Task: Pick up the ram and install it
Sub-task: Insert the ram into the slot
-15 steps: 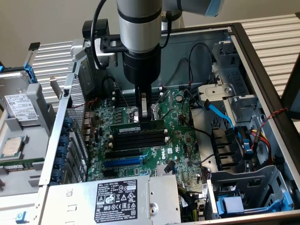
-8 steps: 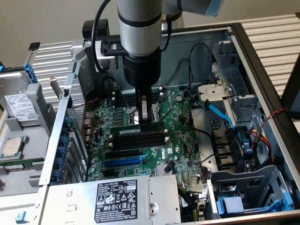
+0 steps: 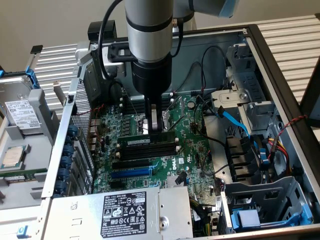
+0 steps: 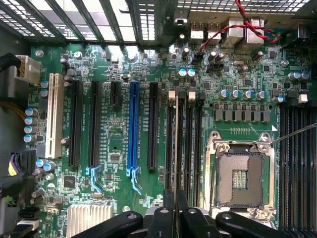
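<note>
Silver-grey arm (image 3: 149, 30), black wrist section, looping black cable (image 3: 101, 40), pale blue joint cap (image 3: 227, 7), black fingers (image 3: 155, 117).

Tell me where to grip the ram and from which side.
Grip the ram mid-length on its top edge, pinching its two flat faces from straight above. It stands on edge along the slots, so its top alone is free; the hand pinches it there.

We made out white lettering (image 3: 181, 159) that looked like DELL on the green circuit board (image 3: 197, 145). The black label (image 3: 131, 210) on the grey power supply box (image 3: 80, 215) carried rows of white print and approval marks, too small to read. The white sticker (image 3: 20, 114) on the drive (image 3: 15, 90) stayed unreadable.
</note>
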### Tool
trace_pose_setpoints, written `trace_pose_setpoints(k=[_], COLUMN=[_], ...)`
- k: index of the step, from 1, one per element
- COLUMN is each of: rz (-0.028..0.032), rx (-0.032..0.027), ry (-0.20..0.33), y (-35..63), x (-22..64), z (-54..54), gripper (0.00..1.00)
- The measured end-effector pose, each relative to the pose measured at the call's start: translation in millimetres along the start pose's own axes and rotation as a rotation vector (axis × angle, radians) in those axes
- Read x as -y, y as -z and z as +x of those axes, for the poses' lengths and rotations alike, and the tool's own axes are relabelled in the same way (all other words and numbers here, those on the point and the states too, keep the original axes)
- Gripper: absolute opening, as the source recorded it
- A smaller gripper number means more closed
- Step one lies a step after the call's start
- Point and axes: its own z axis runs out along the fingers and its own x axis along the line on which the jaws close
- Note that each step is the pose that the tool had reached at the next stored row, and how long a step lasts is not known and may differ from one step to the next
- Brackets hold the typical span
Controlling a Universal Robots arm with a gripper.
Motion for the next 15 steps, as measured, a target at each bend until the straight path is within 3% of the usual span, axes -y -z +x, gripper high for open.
trace_pose_setpoints(k=[7,15], rz=[0.0,0.0001], rx=[0.0,-0.0062], ry=[0.003,0.007], y=[-3.3,-4.1], x=[0.2,0.1], z=[0.4,-0.9], gripper=[0.13,0.13])
